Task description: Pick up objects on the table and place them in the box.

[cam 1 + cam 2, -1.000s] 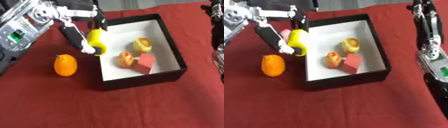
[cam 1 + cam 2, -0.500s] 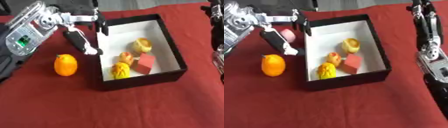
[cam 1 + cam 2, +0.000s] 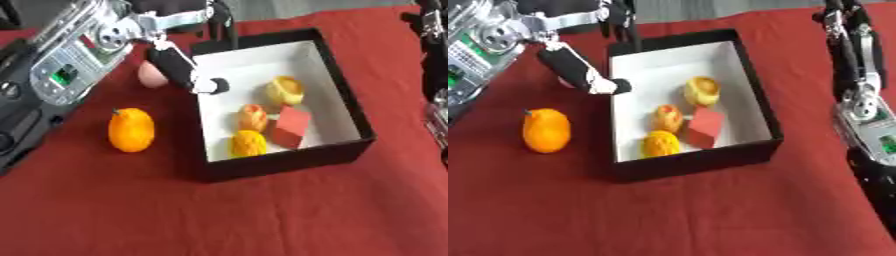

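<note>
Left hand hangs over the box's left wall, fingers straight & spread, holding nothing. Inside box: yellow fruit near front wall, touching a peach-coloured fruit & red block; yellow cup-shaped thing further back. Orange & pink thing on the red cloth, left of box. Right arm at right edge; can't tell its hand.

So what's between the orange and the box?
Only bare red cloth lies between the orange and the box; the left eye view shows it best.
</note>
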Robot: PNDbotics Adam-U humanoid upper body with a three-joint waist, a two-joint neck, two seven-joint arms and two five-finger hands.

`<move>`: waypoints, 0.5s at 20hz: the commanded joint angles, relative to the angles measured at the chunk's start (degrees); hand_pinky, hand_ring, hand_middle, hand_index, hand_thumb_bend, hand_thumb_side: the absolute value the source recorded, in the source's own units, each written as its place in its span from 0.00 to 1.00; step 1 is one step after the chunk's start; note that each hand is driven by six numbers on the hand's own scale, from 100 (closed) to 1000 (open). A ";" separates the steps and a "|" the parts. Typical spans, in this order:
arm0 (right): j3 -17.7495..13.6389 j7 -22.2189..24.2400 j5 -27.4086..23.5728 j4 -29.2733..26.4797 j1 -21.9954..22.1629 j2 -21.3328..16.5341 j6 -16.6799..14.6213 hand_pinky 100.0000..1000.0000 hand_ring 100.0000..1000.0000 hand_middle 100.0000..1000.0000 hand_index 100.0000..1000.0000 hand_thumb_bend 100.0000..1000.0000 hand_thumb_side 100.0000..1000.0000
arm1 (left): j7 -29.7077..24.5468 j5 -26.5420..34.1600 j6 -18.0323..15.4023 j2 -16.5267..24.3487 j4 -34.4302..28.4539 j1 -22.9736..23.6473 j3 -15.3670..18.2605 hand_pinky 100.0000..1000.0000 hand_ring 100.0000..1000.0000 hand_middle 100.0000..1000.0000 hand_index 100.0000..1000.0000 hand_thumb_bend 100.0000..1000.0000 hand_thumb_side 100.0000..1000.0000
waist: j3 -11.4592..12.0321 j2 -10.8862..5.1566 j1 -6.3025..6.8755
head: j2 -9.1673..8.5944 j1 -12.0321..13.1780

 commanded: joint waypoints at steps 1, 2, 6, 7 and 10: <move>-0.58 -0.03 -0.05 -0.50 -0.41 -1.21 -0.02 0.95 0.79 0.85 0.91 0.00 0.66 | 1.27 -0.04 0.34 3.01 -1.06 0.25 1.50 0.63 0.68 0.66 0.73 0.42 0.39 | 0.10 -0.92 -0.09 | -0.14 -0.07; -0.59 -0.03 -0.02 -0.47 -0.34 -1.30 0.01 0.95 0.79 0.85 0.91 0.00 0.66 | 1.73 0.08 0.51 4.12 -1.58 0.84 1.89 0.64 0.68 0.67 0.74 0.44 0.41 | 0.20 -0.91 -0.05 | -0.14 -0.17; -0.71 -0.09 0.05 -0.43 -0.20 -1.58 0.02 0.95 0.79 0.85 0.91 0.00 0.66 | 4.34 -0.83 1.63 9.17 -2.31 3.97 4.67 0.67 0.71 0.70 0.76 0.54 0.57 | 0.54 -0.86 0.00 | -0.14 -0.47; -0.75 -0.12 0.06 -0.43 -0.19 -1.61 0.01 0.95 0.79 0.85 0.91 0.00 0.66 | 5.08 -1.43 1.92 10.08 -1.50 4.75 5.59 0.67 0.72 0.71 0.77 0.55 0.60 | 0.57 -0.85 -0.04 | -0.14 -0.52; -0.86 -0.17 0.13 -0.55 -0.03 -1.76 0.00 0.95 0.79 0.85 0.91 0.00 0.66 | 6.61 -2.12 2.75 12.64 1.84 7.20 8.87 0.69 0.73 0.74 0.78 0.54 0.68 | 0.71 -0.81 -0.27 | -0.14 -0.88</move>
